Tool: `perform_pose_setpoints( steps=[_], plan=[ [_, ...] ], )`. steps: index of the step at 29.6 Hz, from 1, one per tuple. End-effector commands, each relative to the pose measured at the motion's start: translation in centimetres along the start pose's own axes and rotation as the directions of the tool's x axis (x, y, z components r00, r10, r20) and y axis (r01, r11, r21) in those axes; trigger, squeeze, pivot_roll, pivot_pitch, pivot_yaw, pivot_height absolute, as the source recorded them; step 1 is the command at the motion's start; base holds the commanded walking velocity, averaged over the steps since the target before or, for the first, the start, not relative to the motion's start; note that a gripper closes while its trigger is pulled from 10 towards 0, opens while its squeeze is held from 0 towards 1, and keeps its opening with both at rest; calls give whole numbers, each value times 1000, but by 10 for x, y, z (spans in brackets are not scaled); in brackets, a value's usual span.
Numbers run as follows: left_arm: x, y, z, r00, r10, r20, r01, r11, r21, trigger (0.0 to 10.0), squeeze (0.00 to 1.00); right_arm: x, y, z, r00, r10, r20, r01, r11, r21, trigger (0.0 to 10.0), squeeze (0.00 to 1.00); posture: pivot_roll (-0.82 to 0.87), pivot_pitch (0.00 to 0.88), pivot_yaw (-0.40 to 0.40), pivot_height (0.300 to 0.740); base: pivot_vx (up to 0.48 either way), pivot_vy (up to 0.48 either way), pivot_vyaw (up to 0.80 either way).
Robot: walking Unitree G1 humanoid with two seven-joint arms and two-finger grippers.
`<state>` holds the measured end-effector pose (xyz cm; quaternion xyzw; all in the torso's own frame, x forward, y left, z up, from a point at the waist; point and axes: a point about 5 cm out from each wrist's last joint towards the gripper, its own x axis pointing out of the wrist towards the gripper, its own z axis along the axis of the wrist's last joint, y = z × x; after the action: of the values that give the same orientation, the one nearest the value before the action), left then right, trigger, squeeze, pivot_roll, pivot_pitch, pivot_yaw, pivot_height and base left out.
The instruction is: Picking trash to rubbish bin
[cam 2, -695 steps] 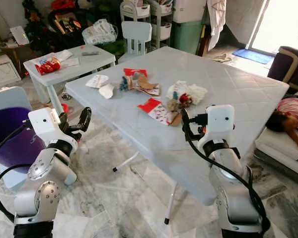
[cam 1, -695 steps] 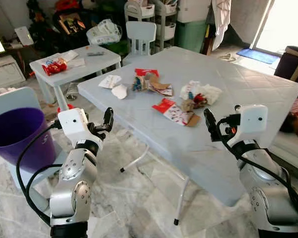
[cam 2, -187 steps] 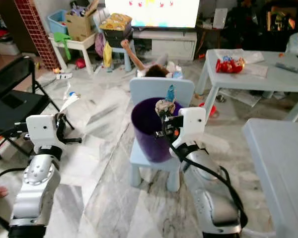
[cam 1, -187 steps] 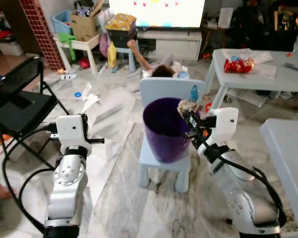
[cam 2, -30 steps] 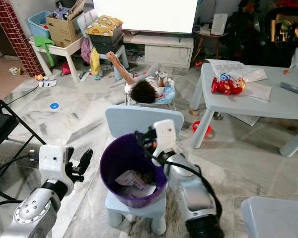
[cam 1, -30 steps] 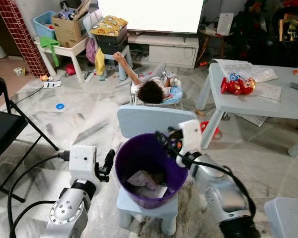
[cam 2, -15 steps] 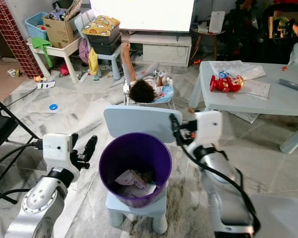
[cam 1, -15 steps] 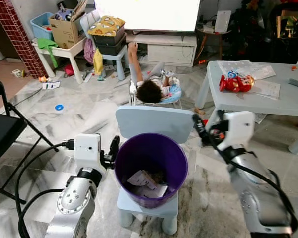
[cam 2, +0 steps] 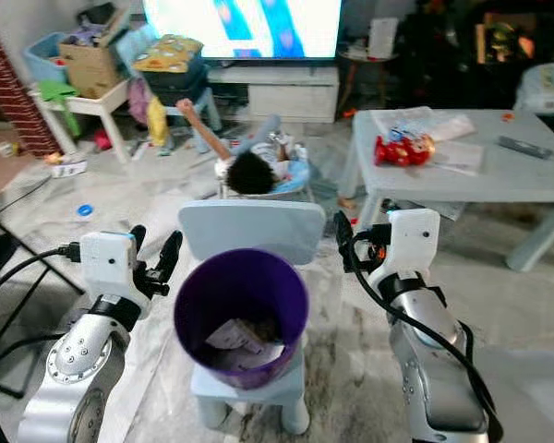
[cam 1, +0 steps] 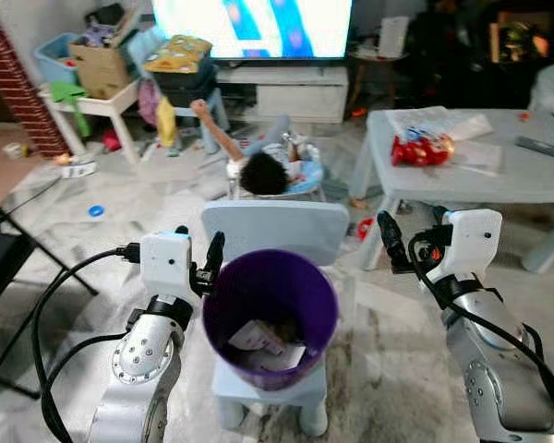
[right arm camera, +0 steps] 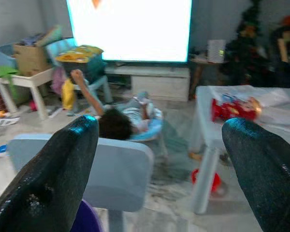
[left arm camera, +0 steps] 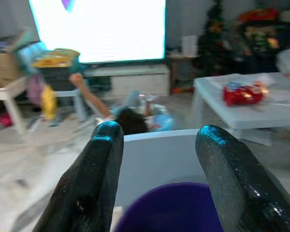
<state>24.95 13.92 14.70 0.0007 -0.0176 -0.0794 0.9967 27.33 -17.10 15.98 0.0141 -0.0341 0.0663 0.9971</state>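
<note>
The right gripper (cam 1: 394,251) was held beside the purple bin (cam 1: 270,318), jaws spread and empty; the left gripper (cam 1: 196,261) likewise. Crumpled wrappers (cam 1: 266,336) were seen between the two, inside the bin: light, soft, best pinched by a fold.

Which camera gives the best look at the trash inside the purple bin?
The left eye view: it looks down into the purple bin at the paper trash. The right eye view matches it; the wrist views catch just the bin's rim.
</note>
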Motion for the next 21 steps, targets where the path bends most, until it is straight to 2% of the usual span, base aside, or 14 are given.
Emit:
perform_pose_setpoints(
  steps=[1,4,19,21],
  plan=[
    [0,1,-5,1000,-5,-28,4,1000,-22,10000,0,1,3,5,1000,16,15,-16,1000,8,10000,1000,48,28,15,740,0,0,-800],
    [-1,2,-6,1000,-4,-31,3,999,-32,10000,0,2,4,5,1000,19,15,-19,1000,11,10000,1000,49,29,16,740,0,0,-800],
    [-2,0,-9,998,-28,-50,26,999,-39,10000,0,2,10,3,999,33,5,-33,999,16,10000,1000,51,43,15,740,0,0,0],
    [-3,0,-10,998,-28,-52,26,999,-39,10000,0,2,10,4,999,34,5,-34,999,15,10000,1000,51,46,13,740,-253,0,0]
  ],
)
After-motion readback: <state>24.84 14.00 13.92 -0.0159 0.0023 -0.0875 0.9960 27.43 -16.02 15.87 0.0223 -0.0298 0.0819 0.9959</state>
